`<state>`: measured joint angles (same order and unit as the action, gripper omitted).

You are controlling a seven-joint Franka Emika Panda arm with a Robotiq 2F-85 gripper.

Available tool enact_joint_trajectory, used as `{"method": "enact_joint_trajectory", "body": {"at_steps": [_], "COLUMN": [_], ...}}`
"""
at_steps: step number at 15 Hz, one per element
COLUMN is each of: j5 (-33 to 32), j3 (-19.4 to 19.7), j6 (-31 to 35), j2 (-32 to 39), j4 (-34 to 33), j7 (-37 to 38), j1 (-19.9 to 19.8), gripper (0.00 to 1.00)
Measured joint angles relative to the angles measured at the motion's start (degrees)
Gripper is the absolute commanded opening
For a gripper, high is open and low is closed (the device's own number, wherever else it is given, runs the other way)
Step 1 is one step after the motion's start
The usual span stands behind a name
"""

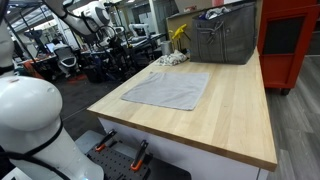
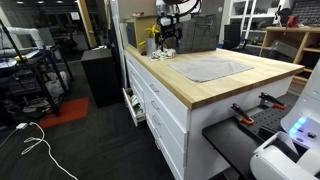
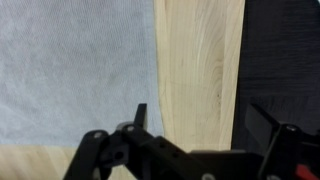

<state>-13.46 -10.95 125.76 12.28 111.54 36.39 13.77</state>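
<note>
Pincer (image 3: 198, 112) spread wide above grey cloth (image 3: 75, 70) edge

Robotics lab: wooden workbench (image 1: 235, 105), red cabinet (image 1: 290, 40)

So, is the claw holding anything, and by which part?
Nothing is held. The claw is open and empty above the wooden table, the grey cloth lying flat beside it.

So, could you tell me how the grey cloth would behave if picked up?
The grey cloth lies thin and flat on the wooden table, so it would probably droop limply. Its fine weave suggests it is light; pushing may bunch it.
</note>
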Motion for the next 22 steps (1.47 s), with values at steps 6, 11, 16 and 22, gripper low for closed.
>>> {"method": "enact_joint_trajectory", "body": {"at_steps": [6, 11, 16, 22], "j5": [0.0, 0.2, 1.5, 2.4], "j3": [1.2, 3.1, 5.5, 8.2], "j6": [0.0, -0.1, -1.5, -6.2], "j2": [4.6, 9.9, 15.8, 23.1], "j4": [-4.3, -9.6, -16.3, -26.1], "j7": [0.1, 0.1, 0.1, 0.1], "j1": [1.2, 2.4, 2.8, 3.2], "gripper": [1.0, 1.0, 1.0, 1.0]}}
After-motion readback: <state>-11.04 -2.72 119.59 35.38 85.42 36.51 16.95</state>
